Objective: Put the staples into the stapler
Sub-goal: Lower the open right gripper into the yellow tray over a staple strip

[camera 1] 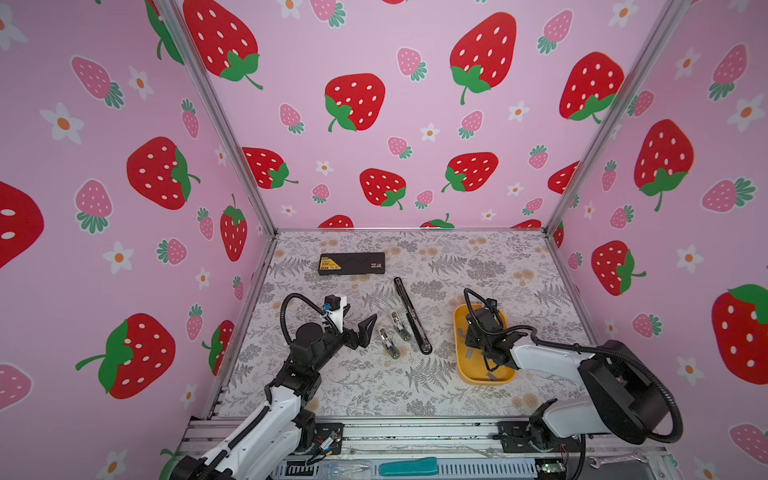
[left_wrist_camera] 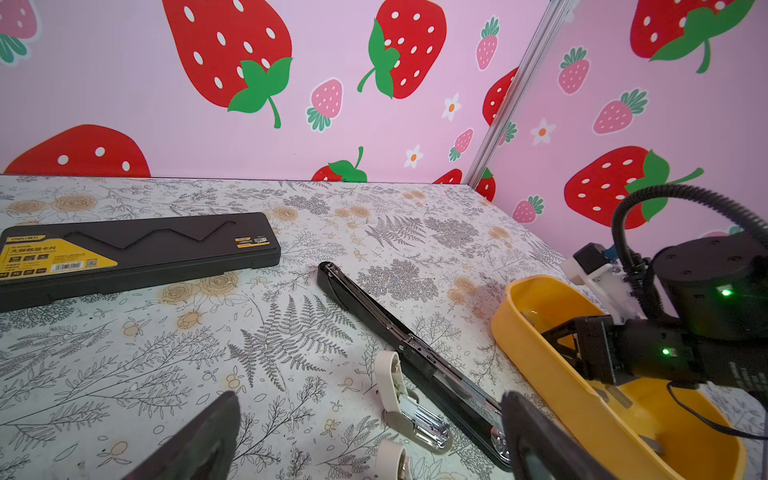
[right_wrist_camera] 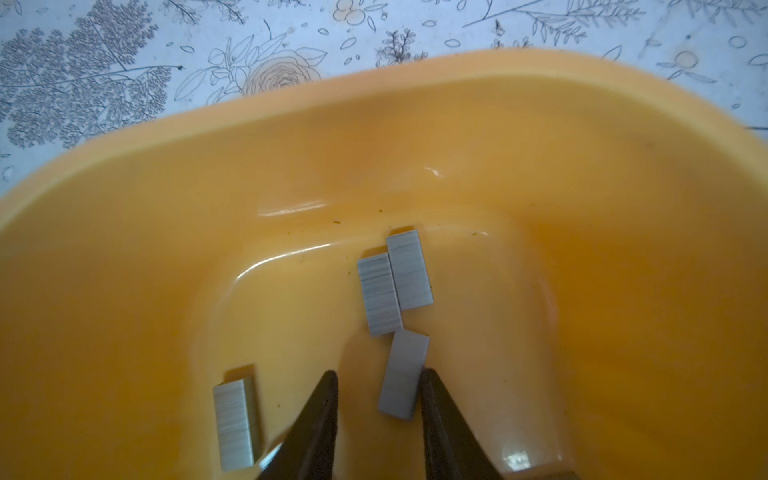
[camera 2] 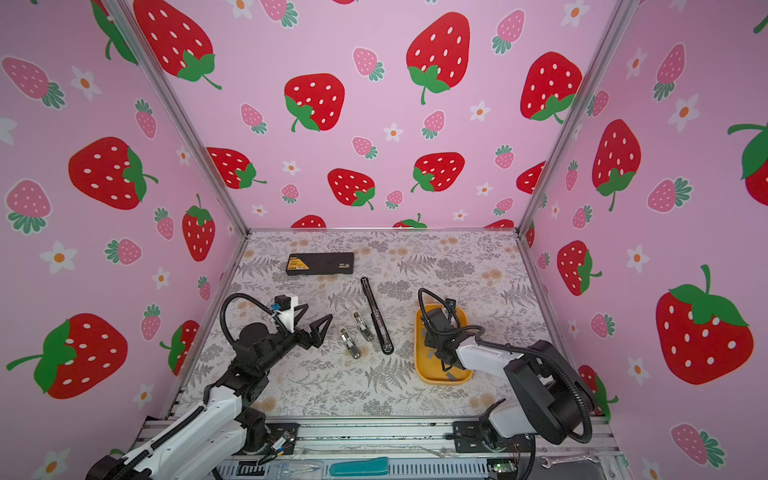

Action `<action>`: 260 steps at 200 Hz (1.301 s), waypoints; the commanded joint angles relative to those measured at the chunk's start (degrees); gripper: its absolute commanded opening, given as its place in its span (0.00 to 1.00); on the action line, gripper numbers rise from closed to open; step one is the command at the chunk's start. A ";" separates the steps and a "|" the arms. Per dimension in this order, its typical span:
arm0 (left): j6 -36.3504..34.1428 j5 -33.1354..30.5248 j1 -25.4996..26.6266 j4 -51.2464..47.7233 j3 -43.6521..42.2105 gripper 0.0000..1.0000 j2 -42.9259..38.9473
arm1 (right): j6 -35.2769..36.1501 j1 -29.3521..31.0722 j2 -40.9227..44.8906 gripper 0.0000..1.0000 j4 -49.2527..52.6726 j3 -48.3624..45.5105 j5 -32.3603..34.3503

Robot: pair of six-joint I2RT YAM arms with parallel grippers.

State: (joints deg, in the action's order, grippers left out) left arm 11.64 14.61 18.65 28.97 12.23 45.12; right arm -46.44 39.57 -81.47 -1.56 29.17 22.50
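Several staples, short grey strips, lie in a yellow tray (right_wrist_camera: 582, 208): two side by side (right_wrist_camera: 395, 286), one apart (right_wrist_camera: 237, 424), and one (right_wrist_camera: 404, 374) between the fingers of my right gripper (right_wrist_camera: 379, 376). That strip touches one finger and a gap shows at the other; the jaws stand slightly apart, down inside the tray (camera 1: 459, 361). A long black stapler (camera 1: 411, 316) lies open mid-table, with two small white staplers (camera 1: 388, 343) (camera 1: 401, 326) just left of it. My left gripper (camera 1: 360, 312) hovers wide open left of them, holding nothing.
A black case with a yellow label (camera 1: 351, 263) lies at the back left of the flowered table. Pink strawberry walls close in the back and both sides. The right arm's cable loops over the tray (left_wrist_camera: 540, 353).
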 commanded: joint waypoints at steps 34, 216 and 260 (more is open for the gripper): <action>-0.96 -0.64 0.21 1.61 0.17 0.99 -0.39 | -0.89 -0.46 -2.63 0.32 2.23 0.17 1.39; -0.85 -0.53 0.22 2.10 0.08 0.99 0.05 | -0.17 -0.46 1.55 0.13 5.40 -0.69 1.45; -0.78 -0.29 0.20 2.22 0.01 0.99 -0.04 | 0.27 -0.37 4.21 0.14 5.51 -2.33 -1.06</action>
State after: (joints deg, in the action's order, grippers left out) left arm 11.55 14.35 18.65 29.56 12.23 45.17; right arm -46.24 39.31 -78.65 1.72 28.05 23.09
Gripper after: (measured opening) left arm 0.990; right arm 0.137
